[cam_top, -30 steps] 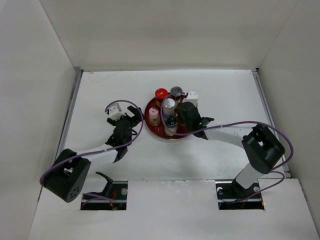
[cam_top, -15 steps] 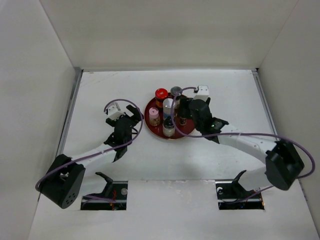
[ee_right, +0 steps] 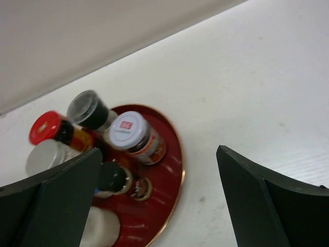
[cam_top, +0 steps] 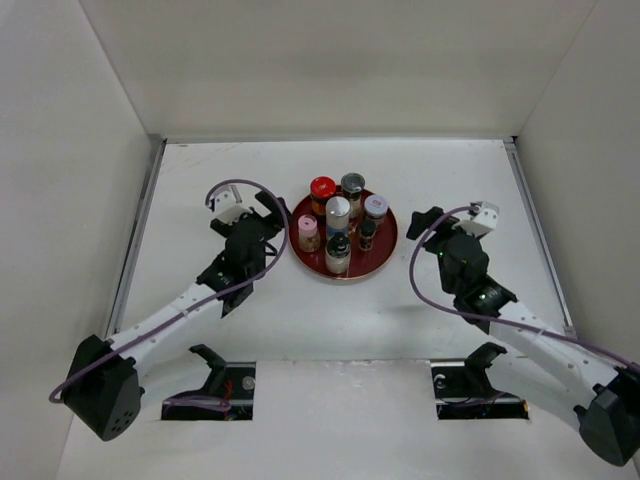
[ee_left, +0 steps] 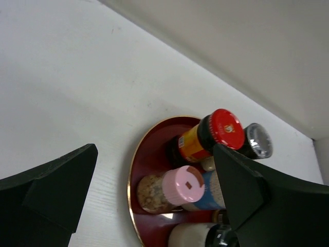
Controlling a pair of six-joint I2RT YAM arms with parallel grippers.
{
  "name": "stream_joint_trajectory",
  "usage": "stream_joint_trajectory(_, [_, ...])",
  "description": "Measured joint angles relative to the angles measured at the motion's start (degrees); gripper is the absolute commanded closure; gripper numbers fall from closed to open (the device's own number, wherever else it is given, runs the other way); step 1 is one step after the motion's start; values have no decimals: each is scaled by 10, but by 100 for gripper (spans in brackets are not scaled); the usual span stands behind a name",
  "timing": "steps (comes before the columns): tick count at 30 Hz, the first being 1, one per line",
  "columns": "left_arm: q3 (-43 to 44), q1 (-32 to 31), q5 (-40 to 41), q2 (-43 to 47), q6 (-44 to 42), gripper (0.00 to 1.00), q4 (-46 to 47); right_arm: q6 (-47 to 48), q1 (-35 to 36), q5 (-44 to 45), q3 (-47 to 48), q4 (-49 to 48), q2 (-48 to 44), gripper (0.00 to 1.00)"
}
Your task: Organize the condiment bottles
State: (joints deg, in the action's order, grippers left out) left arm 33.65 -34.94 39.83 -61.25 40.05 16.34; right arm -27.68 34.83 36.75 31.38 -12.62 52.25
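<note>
- Right gripper (cam_top: 428, 225) now sits right of the tray (cam_top: 386, 252), no longer over it; jaws apart, empty.
- Left gripper (cam_top: 272, 222), jaws apart, is nearer; bottles (cam_top: 338, 212) stand upright to its right.

We've got the condiment bottles (cam_top: 338, 210) all standing upright, bunched close together on the round red tray (cam_top: 384, 248).

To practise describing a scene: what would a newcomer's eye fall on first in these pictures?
The round dark-red tray in the middle of the white table stands out, crowded with small condiment bottles with caps of different colours. The left gripper and the right gripper flank it, both open and empty.
</note>
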Motion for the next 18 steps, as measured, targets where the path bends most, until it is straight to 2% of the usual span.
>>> stream_joint_trajectory(8, [27,-46,19,22,-32,0,-37,-57,-32,73,-91,-10,-84,0])
stream_joint_trajectory(18, [35,-91,65,5,-67,0,-76,-88,-37,85,-108,-34,-85,0])
